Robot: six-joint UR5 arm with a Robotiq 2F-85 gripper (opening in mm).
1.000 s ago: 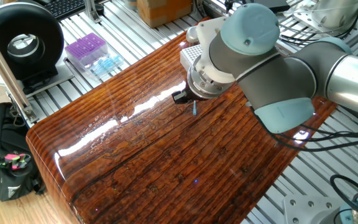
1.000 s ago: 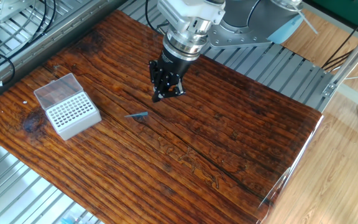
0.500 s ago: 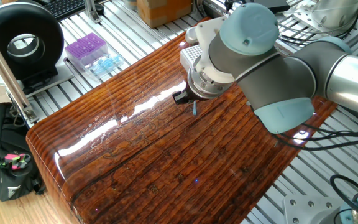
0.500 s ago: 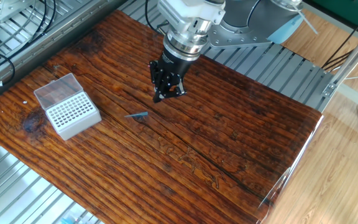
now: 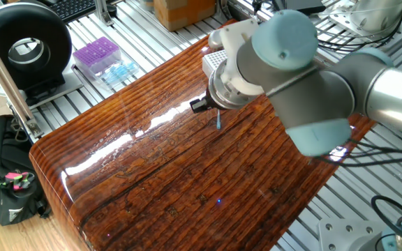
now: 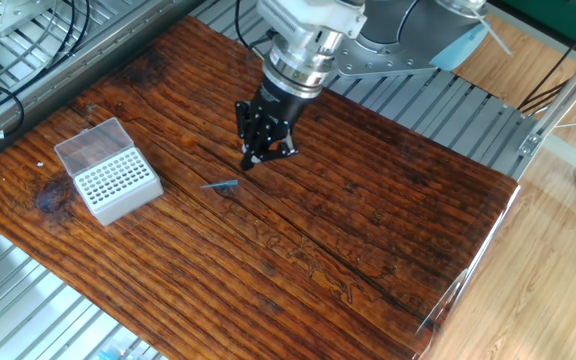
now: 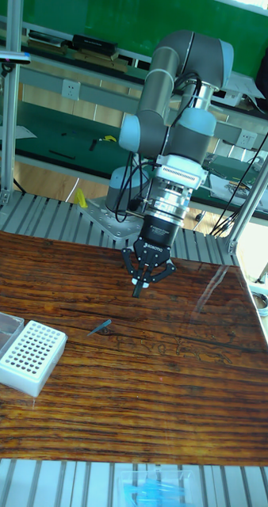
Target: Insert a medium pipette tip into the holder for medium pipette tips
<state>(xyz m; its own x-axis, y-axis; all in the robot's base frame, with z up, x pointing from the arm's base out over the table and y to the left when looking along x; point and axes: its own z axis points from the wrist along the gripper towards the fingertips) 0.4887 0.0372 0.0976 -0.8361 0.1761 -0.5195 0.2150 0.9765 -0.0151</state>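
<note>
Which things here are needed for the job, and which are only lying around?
Needed:
tip, lying on the table
white holder, lid open
tool, above the table, holding nothing

Lying around:
purple box
heap of blue tips
black bag

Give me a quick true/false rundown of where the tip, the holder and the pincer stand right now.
1. The medium pipette tip lies flat on the wooden table. True.
2. The pincer is gripping the tip. False: the tip lies on the wood, apart from the pincer, which hangs above the table.
3. The holder for medium pipette tips has its clear lid shut over the holes. False: the lid is swung back and the hole grid is exposed.
4. The tip lies between the holder and the pincer. True.
5. A tip already stands in the holder. False: none shows in the grid.
</note>
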